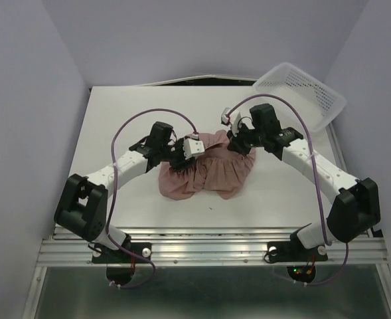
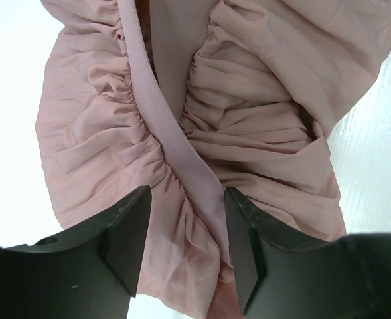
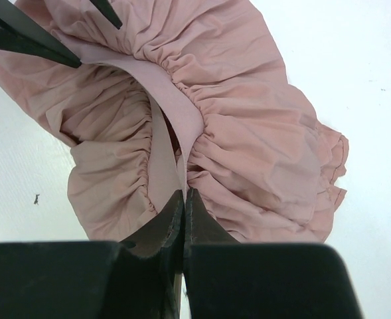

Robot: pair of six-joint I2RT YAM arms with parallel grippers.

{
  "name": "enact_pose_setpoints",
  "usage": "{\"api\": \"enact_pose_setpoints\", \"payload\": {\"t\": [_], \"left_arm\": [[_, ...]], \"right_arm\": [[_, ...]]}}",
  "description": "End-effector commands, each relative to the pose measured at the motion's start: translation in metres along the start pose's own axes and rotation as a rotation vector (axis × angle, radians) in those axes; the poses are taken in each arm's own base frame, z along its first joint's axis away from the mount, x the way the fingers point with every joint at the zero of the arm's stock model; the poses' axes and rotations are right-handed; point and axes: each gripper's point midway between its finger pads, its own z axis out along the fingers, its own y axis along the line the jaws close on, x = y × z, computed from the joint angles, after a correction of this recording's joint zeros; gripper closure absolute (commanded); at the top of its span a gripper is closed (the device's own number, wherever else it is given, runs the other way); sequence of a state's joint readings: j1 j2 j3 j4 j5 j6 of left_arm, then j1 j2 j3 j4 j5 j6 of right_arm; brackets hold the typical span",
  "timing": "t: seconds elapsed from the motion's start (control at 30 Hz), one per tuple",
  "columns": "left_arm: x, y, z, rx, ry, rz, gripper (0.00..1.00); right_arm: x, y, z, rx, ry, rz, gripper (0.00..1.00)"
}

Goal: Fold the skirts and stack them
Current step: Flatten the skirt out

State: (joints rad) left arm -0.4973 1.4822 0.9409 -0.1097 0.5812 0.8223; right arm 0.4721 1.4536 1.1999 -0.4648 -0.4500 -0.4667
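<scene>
The dusty-pink skirt [image 1: 207, 173] lay bunched at the middle of the table [image 1: 125, 113]. My right pincer [image 3: 184, 197] was pressed together, pinching its waistband [image 3: 175, 100]. My left pincer [image 2: 186, 199] stood spread, the same band running between its fingers.

Dusty-pink gathered fabric skirt [image 1: 208, 174]: one, mid-desk; white plastic mesh basket [image 1: 300, 93]: one, at the far right corner of the desk; white-and-black jointed robot arms: two, left arm [image 1: 125, 166] and right arm [image 1: 314, 166], at the near edge; black two-finger grippers: two, left gripper [image 2: 185, 196] and right gripper [image 3: 184, 196]; purple cables [image 1: 155, 111]: two; white rectangular desk [image 1: 115, 119]: one.
</scene>
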Motion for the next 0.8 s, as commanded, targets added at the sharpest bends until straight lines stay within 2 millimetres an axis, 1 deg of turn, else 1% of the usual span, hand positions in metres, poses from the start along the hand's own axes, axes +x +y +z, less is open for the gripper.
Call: {"api": "enact_pose_setpoints", "payload": {"t": [0.0, 0.03, 0.23, 0.33, 0.43, 0.5, 0.57, 0.6, 0.63, 0.67, 0.7, 0.77], "left_arm": [[-0.012, -0.002, 0.0, 0.006, -0.056, 0.034, 0.45], [-0.013, -0.002, -0.001, 0.008, -0.056, 0.035, 0.5], [-0.006, -0.013, -0.005, 0.031, -0.032, 0.059, 0.55], [-0.001, -0.015, -0.003, 0.037, -0.023, 0.052, 0.6], [0.001, -0.014, 0.002, 0.043, -0.019, 0.032, 0.6], [0.0, -0.013, 0.004, 0.035, -0.022, 0.027, 0.58], [0.0, -0.007, 0.007, -0.001, -0.017, 0.031, 0.59], [0.002, -0.006, 0.008, -0.014, -0.011, 0.028, 0.62], [0.0, 0.001, 0.01, -0.042, -0.022, 0.037, 0.64], [0.002, 0.009, 0.01, -0.093, -0.009, 0.023, 0.67], [0.004, 0.013, 0.012, -0.121, -0.001, 0.016, 0.69], [0.006, 0.031, 0.012, -0.211, 0.018, -0.004, 0.71]], "right_arm": [[-0.03, -0.009, -0.01, 0.04, -0.065, -0.036, 0.99], [-0.031, -0.009, -0.01, 0.041, -0.066, -0.036, 1.0], [-0.027, -0.01, -0.008, 0.044, -0.054, -0.041, 0.99], [-0.026, -0.01, -0.008, 0.043, -0.052, -0.039, 0.99], [-0.028, -0.01, -0.009, 0.045, -0.058, -0.035, 0.99], [-0.028, -0.01, -0.01, 0.048, -0.056, -0.035, 0.99], [-0.03, -0.01, -0.012, 0.05, -0.061, -0.038, 0.99], [-0.032, -0.01, -0.013, 0.053, -0.063, -0.037, 0.99], [-0.033, -0.01, -0.014, 0.053, -0.067, -0.036, 0.99], [-0.035, -0.01, -0.016, 0.053, -0.071, -0.035, 0.99], [-0.037, -0.009, -0.017, 0.052, -0.074, -0.03, 0.99], [-0.04, -0.008, -0.021, 0.054, -0.078, -0.029, 0.99]]}}
